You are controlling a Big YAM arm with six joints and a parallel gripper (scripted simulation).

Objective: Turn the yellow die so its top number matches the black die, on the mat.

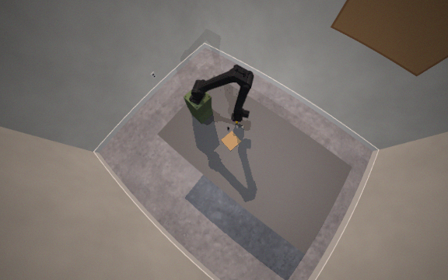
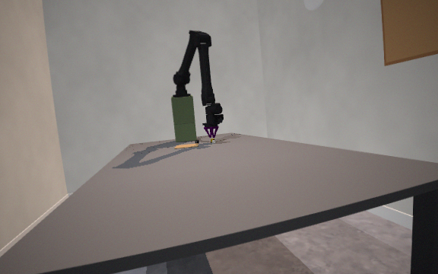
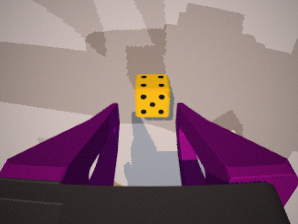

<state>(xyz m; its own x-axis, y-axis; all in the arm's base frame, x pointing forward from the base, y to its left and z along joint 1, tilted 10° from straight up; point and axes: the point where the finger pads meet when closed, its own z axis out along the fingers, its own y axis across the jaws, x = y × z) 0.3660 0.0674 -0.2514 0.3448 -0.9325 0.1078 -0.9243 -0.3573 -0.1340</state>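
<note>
The yellow die [image 3: 152, 95] sits just ahead of the gripper [image 3: 148, 119], whose half-open purple fingers hold nothing.

Black jointed arm [image 1: 224, 79], purple-fingered gripper [image 3: 148, 117], green pedestal [image 1: 205, 110].

high overhead, low table-corner, close wrist

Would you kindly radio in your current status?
Gripper open, empty. Small yellow die on the grey table, just beyond the fingertips, off the orange mat. Nothing between.
</note>
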